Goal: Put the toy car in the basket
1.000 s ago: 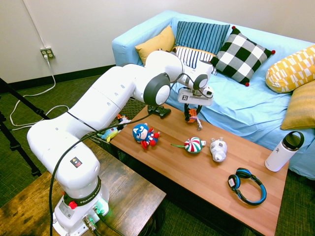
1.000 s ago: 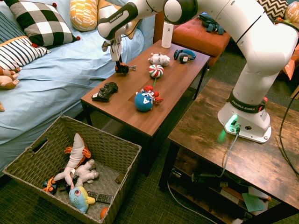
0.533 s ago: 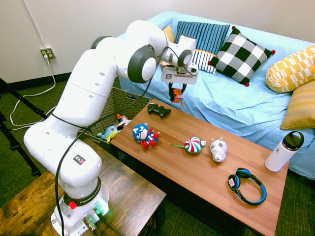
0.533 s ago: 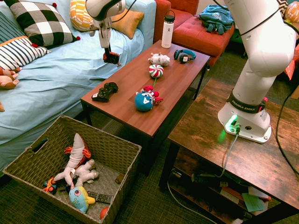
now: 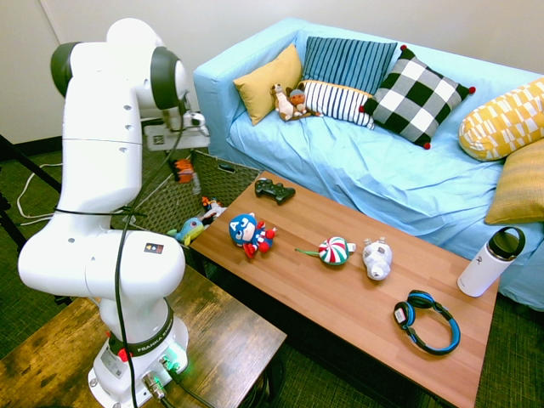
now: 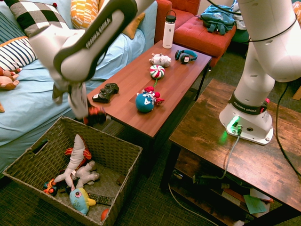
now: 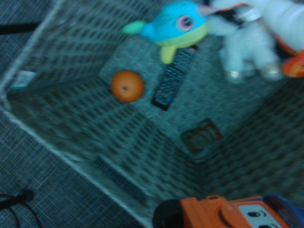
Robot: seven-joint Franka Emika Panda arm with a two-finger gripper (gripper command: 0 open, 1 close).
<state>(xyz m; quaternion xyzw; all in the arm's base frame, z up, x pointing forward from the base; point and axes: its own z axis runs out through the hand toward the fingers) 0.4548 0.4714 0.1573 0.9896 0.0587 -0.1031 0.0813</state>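
Observation:
My gripper [image 5: 184, 167] is shut on the orange toy car [image 5: 183, 171] and holds it in the air, off the coffee table's left end. In the second exterior view the motion-blurred gripper [image 6: 89, 114] and the toy car [image 6: 97, 116] hang just above the far rim of the basket [image 6: 109, 137]. The basket [image 5: 218, 182] is large, woven and dark, and stands on the floor between sofa and table. In the wrist view the toy car [image 7: 228, 214] shows at the bottom edge, with the basket's [image 7: 71, 137] inside below it.
Inside the basket lie a blue fish plush [image 6: 80, 199], a white plush [image 6: 77, 174], a remote [image 6: 100, 200] and an orange ball [image 7: 127, 86]. On the table [image 6: 127, 110] are a black game controller [image 6: 106, 92], a red-blue plush [image 6: 146, 100] and more toys. The blue sofa [image 5: 408, 178] stands behind.
The arm has lifted the toy car off the table's far side and swung it left across the table end to above the basket. The grip stays shut on it.

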